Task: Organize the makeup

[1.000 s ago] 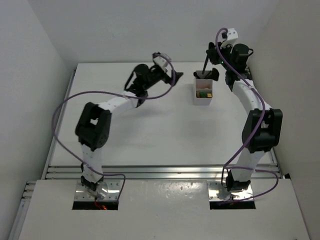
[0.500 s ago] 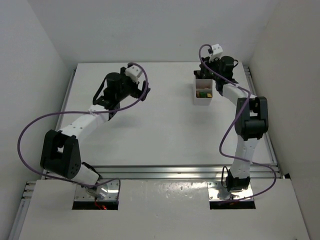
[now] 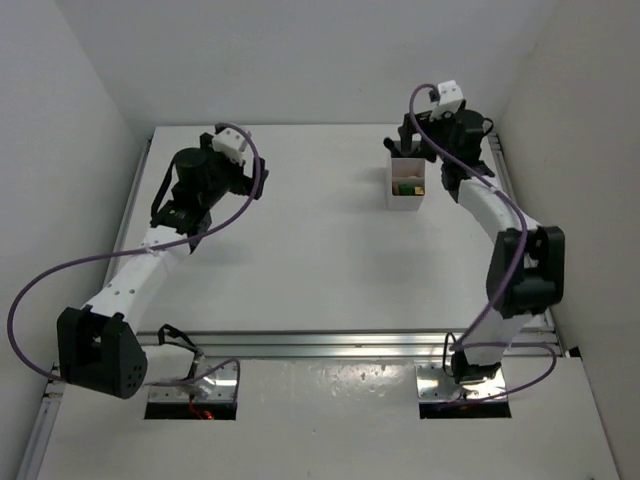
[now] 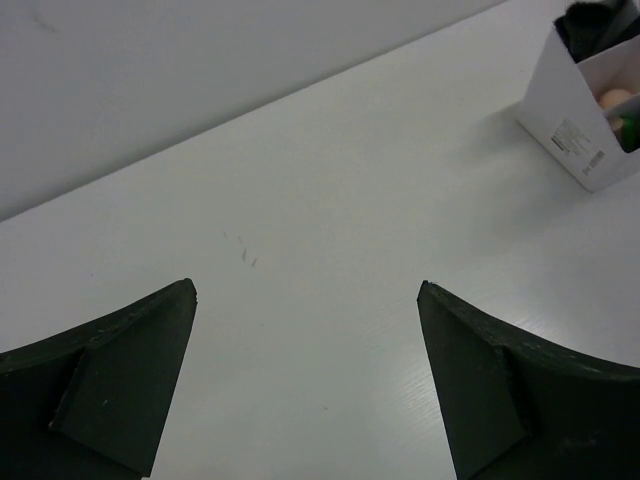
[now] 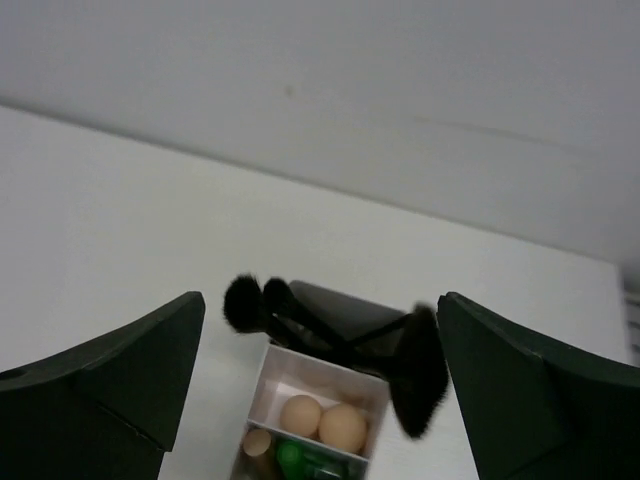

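The makeup stands sorted in a white compartment box [image 3: 405,201]. In the right wrist view black brushes [image 5: 247,302], one of them a fan-headed brush [image 5: 418,385], stick out of the far compartment. Two peach sponges [image 5: 342,427] lie in the middle one. A green tube [image 5: 290,458] and a gold-brown tube [image 5: 257,442] fill the near one. My right gripper [image 3: 412,145] [image 5: 320,298] hangs open just above the brushes, holding nothing. My left gripper [image 3: 246,184] [image 4: 306,288] is open over bare table, far left of the box [image 4: 570,100].
White walls close the table at the back and on both sides. A metal rail [image 3: 320,342] runs along the near edge in front of the arm bases. A few faint scratch marks [image 4: 243,252] show on the tabletop ahead of the left gripper.
My right gripper lowered a black brush into the box's far compartment and opened, letting it go. My left arm swung back to the left, away from the box.
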`<state>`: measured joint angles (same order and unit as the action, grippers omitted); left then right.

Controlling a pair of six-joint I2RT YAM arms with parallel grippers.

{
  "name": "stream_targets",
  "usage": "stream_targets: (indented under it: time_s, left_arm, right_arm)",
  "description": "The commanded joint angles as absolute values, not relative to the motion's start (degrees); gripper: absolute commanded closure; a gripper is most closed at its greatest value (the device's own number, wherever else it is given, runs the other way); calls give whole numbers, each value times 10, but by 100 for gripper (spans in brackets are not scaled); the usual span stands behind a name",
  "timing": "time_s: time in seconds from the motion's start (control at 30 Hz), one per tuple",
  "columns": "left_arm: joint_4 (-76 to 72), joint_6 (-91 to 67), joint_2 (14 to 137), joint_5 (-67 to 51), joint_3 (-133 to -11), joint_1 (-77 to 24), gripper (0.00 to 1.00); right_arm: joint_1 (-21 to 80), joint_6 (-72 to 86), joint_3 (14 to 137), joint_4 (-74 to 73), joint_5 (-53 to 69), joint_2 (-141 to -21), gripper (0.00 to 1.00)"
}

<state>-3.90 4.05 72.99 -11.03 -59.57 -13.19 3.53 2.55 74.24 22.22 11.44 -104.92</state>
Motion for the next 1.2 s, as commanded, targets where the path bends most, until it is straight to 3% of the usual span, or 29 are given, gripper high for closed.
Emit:
stream_targets:
  time_s: [0.0,0.13,0.2,0.4,0.53,0.63,0.93,1.17]
  left_arm:
    - [-32,31,705,-84,-580,-113,1]
    - [-25,-10,671,16,-513,-108,1]
    - [-43,-36,651,29,-470,-108,1]
    - [-91,-142,587,35,-302,-108,1]
    - [-126,-185,552,40,-239,-113,1]
    - [-134,-201,529,46,-200,-113,1]
    - [-190,-204,501,25,-157,-113,1]
    - [-190,-199,501,25,-157,-96,1]
  right_arm:
    - [35,23,766,155,18,-910,0]
    - [6,111,760,-128,32,-819,0]
    - [-41,133,740,-197,45,-754,0]
    - [-115,203,515,-444,-22,-579,0]
    - [-125,225,420,-466,24,-504,0]
    - [-124,284,395,-503,-9,-469,0]
    - [-125,328,398,-607,-61,-392,0]
    - [-124,323,413,-612,-28,-359,0]
